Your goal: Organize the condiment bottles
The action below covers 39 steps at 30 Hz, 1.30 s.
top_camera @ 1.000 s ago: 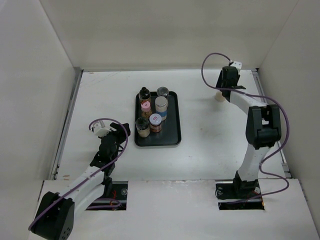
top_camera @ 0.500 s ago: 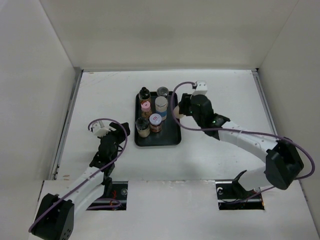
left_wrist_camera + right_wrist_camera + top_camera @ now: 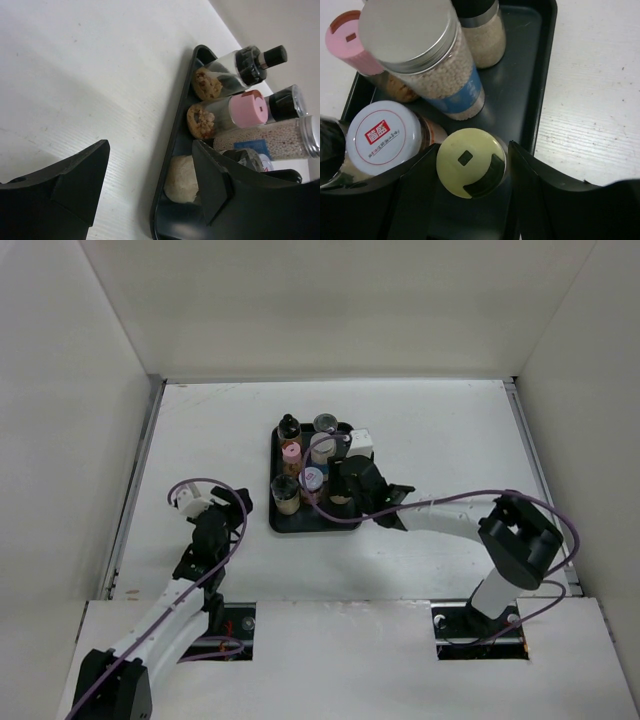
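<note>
The condiment bottles (image 3: 291,451) all stand inside the black tray (image 3: 296,525) at mid-table, seven by my count, so the sorting looks almost finished. Nearest the bases, the left gripper (image 3: 151,147) hangs near the tray's left side, its fingers spread with nothing between them. In the tray's near row, the right gripper (image 3: 472,152) straddles the yellow-lidded bottle (image 3: 470,162) toward the right wall. Its fingers sit close on both sides, but I cannot tell whether they pinch the bottle or merely flank it. Just left of it stands the white-lidded bottle (image 3: 382,136) with a red mark, then a dark-capped bottle (image 3: 285,490) at the left corner. Behind these come the pink-lidded bottle (image 3: 350,40) and the silver-lidded jar (image 3: 420,45) of pale beads. Farthest are a black dropper-topped bottle (image 3: 255,60) and a black-capped bottle (image 3: 480,30). What is left, I judge, is freeing the yellow one and drawing clear without knocking its neighbours. The top view alone gives the whole layout, but the right arm (image 3: 440,518) covers the yellow lid there. The right wrist view shows that lid plainly between the fingers. The left wrist view shows the bottles side-on, two of them with crumbly brown fill.
</note>
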### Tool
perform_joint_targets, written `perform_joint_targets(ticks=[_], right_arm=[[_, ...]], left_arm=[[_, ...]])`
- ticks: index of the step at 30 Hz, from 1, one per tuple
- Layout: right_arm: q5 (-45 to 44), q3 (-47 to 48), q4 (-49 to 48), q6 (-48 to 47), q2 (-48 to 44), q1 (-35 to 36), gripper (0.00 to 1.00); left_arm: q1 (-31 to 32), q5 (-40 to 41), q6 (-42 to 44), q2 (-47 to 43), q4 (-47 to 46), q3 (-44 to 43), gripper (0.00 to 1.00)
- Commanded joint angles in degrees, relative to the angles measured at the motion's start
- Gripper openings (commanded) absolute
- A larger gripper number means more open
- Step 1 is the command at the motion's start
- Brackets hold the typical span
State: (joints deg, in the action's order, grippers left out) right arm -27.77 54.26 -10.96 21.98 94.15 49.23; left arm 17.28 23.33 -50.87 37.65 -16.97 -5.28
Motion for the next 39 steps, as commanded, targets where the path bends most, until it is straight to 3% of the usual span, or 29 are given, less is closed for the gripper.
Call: perform_joint_targets(ticks=[1,6,18,28,33,39], right_arm=[[-2.5,-0.5,-4.9,-0.2,0.4,1.6,0.69],[-3.2,-2.4,-5.8,-0.2,-4.0,2.5,0.99],[-10.0,-15.7,-5.2,2.0,-27.0,2.1,1.0],[-14.9,-32.3,-4.1,7.1,-45.2,-4.6,1.0],[-14.0,-34.8,-1.8,10.4,-48.1,-8.8,1.0],[-13.7,-33.9,-1.5,10.4,-44.8,-9.4,1.0]], left_arm=[[-0.4,0.4,-1.1,0.5,3.7,-3.6,0.66],[-1.1,0.0,-3.4,2.7,6.9,-4.5,0.66],[-2.6,-1.2,-1.5,1.2,13.9,-9.4,0.68],[-0.8,-1.2,-0.2,-1.1,15.9,-9.4,0.66],[0.3,-1.2,-0.1,0.2,15.1,-9.7,0.66],[2.5,-1.2,1.0,2.8,13.4,-9.7,0.66]])
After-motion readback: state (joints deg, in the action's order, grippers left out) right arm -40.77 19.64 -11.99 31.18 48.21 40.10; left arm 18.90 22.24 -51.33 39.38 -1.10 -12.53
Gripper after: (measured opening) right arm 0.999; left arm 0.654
